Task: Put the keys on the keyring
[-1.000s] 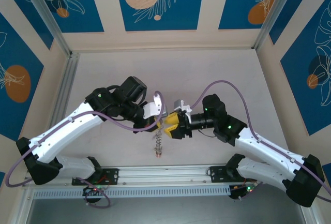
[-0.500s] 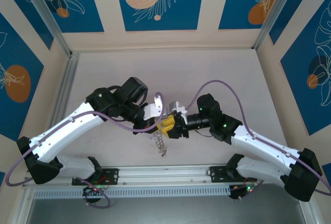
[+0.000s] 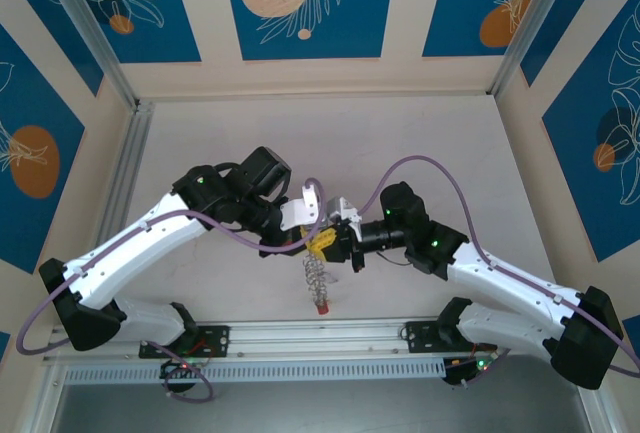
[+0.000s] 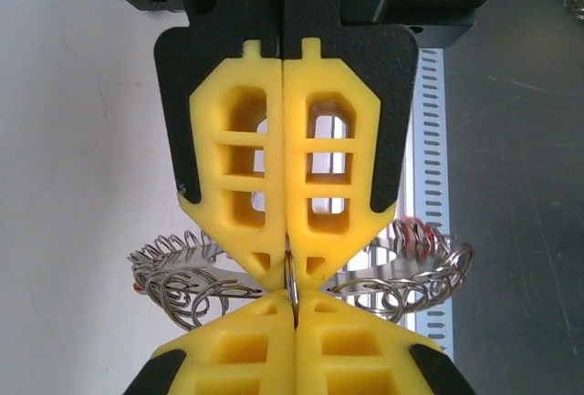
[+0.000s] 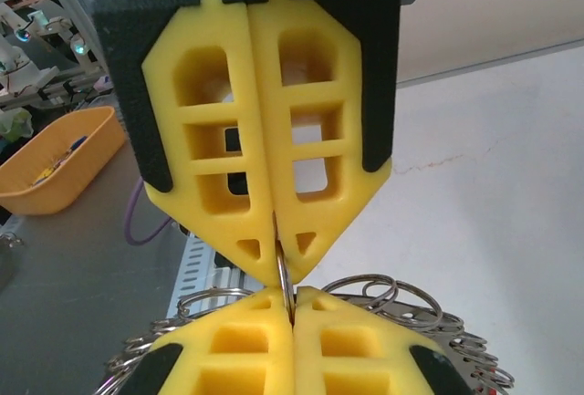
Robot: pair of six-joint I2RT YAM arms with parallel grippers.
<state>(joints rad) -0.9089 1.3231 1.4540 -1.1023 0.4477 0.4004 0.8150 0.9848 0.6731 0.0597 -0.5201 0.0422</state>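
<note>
Both arms have hardly moved over the past second, but the right gripper has closed; the hands now meet tip to tip above the tabletop [image 3: 200, 143], and the hanging bunch has swung slightly to the right.

The left hand [image 4: 285, 263] has its yellow fingers pressed flat together, pinching a thin metal loop [image 4: 292, 284] at their very tips. Below that pinch hangs the keyring [image 4: 365, 278], a flat grey band held clear of the tabletop. Its rim is already fringed with many small wire rings [image 4: 182, 285] and a red tag [image 4: 415, 233]. The right hand [image 5: 276, 247] comes in from the other side, its fingers likewise closed on the same loop, nose to nose with the left.

How much of the job is done is unclear, though the rim is crowded. What remains, by my reading, is to work the pinched loop fully onto the band. I cannot tell whether it is threaded yet, nor whether loose keys lie elsewhere.
</note>
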